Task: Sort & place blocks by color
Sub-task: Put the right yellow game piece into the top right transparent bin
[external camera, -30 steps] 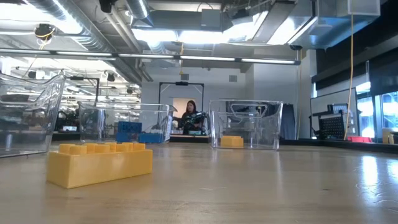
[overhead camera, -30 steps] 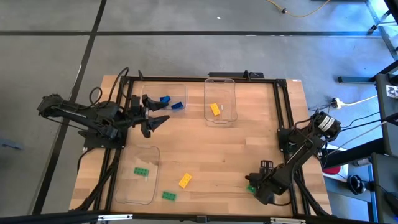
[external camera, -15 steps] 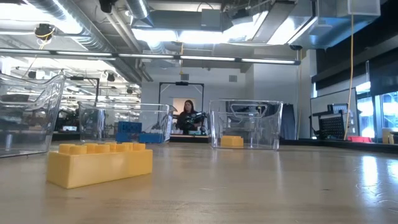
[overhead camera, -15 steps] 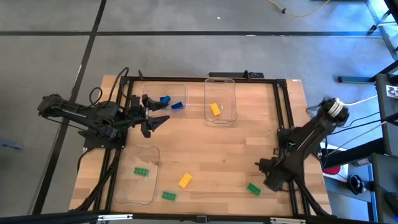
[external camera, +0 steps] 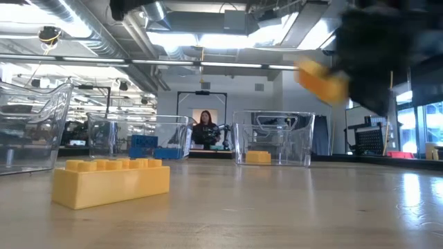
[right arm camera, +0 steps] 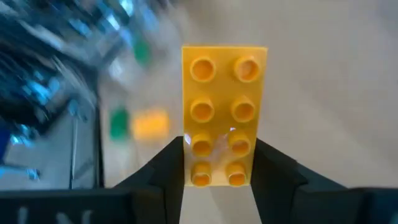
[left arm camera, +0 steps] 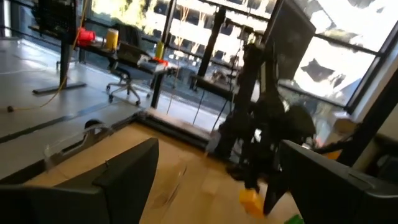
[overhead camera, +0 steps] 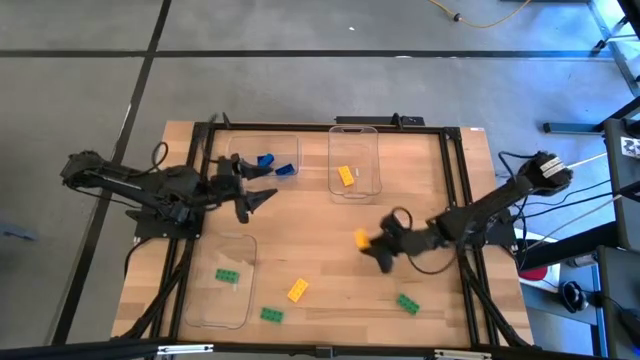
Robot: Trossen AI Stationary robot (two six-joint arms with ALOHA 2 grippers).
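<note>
My right gripper hangs over the table's middle right, shut on a yellow block, which also shows blurred in the low view. At the far left my left gripper stands open beside the tray with two blue blocks. Another yellow block lies in the far middle tray. A green block lies in the near left tray. Flat on the bare wood lie a yellow block and two green blocks. My right gripper pinches the yellow block's two long sides between its two fingers, near one end. The fingers come from the table's right, slanting down, and lie along the block. Most of the block sticks out beyond the fingertips, studs toward the wrist camera, lifted clear of the table.
Three clear trays stand on the wood: far left, far middle and near left. A black frame runs round the table's edges. A person stands far off in the room behind.
My right gripper has swung from the table's near right corner up and toward the table's middle, turning as it went. It now carries a yellow block in the air. The green block at the near right stays flat on the wood, uncovered.
</note>
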